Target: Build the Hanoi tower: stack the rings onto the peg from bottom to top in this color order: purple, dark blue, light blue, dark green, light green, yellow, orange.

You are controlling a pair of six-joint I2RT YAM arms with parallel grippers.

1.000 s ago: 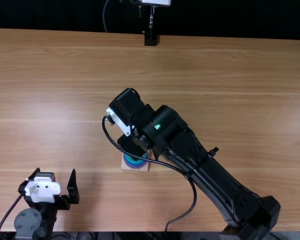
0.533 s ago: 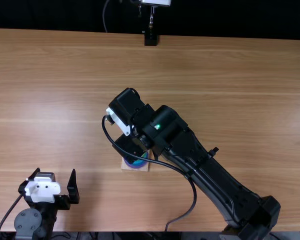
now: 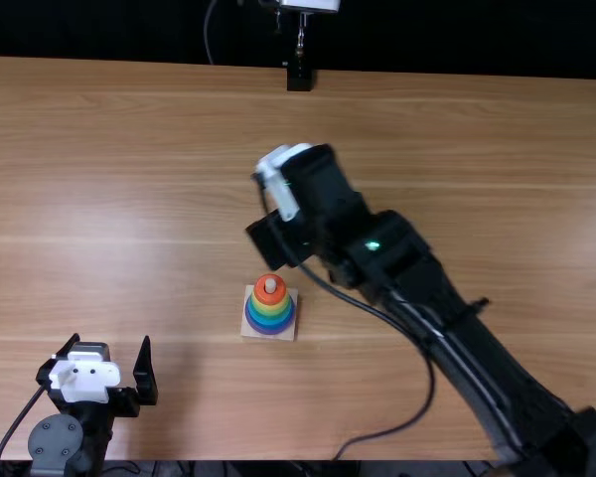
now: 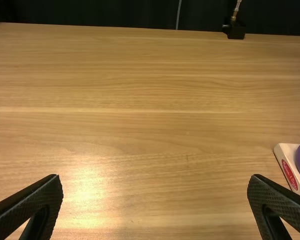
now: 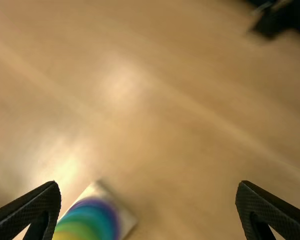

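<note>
Whereas half a second earlier it had hung over the ring tower [image 3: 268, 312], my right tool [image 3: 301, 255] had drawn off toward the far side of the bench [image 3: 457, 189], fingers spread wide. The stack stood uncovered on its square base [image 3: 249, 329], orange ring [image 3: 261, 289] uppermost around the peg [image 3: 270, 285]. My left tool [image 3: 111, 341], also wide, hadn't budged.
</note>
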